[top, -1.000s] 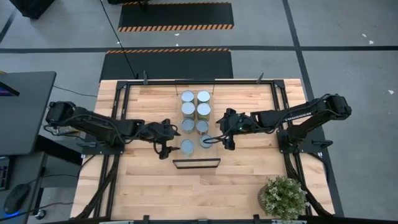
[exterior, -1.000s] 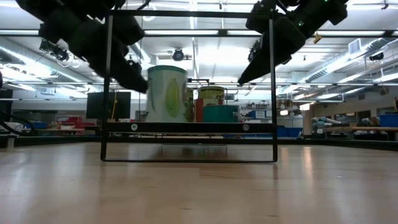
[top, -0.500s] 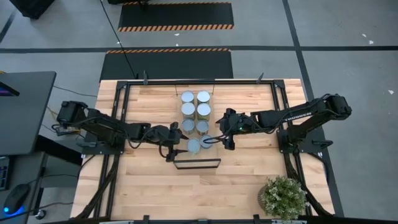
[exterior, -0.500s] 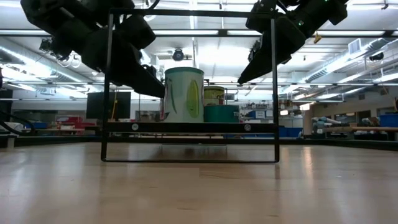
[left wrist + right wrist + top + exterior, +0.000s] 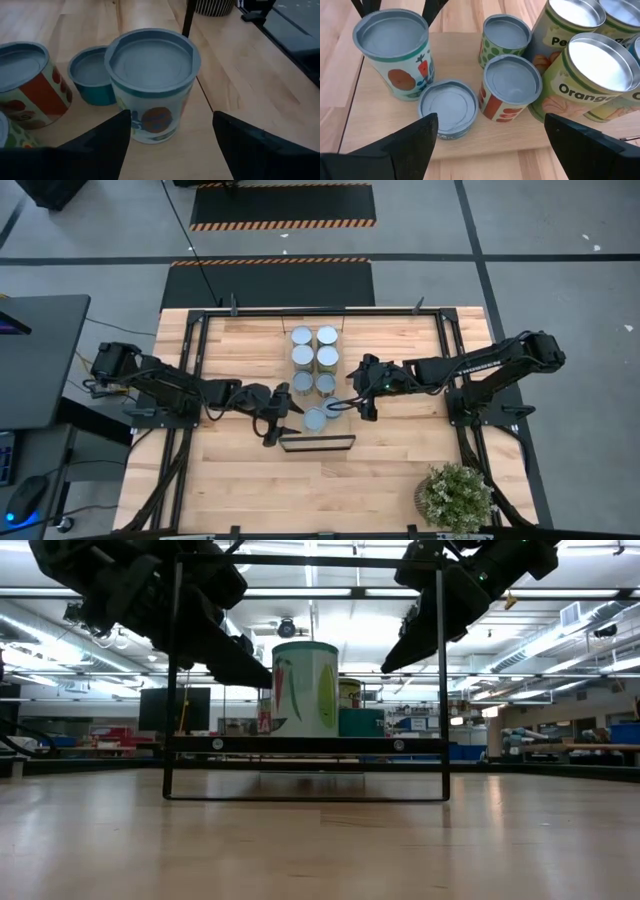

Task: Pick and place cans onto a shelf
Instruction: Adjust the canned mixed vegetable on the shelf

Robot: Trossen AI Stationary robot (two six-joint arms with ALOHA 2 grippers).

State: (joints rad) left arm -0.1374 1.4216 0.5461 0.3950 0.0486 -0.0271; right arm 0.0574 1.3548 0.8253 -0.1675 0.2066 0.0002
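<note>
1. A wooden table (image 5: 400, 470) carries the shelf (image 5: 385, 145), cans clustered on it.
2. The left gripper (image 5: 283, 425), fingers apart, is just short of the front can (image 5: 315, 419) near the shelf's black lip; a nudge could tip it off.
3. The right gripper (image 5: 345, 406) hangs spread just beside that can, risking a clash.
</note>
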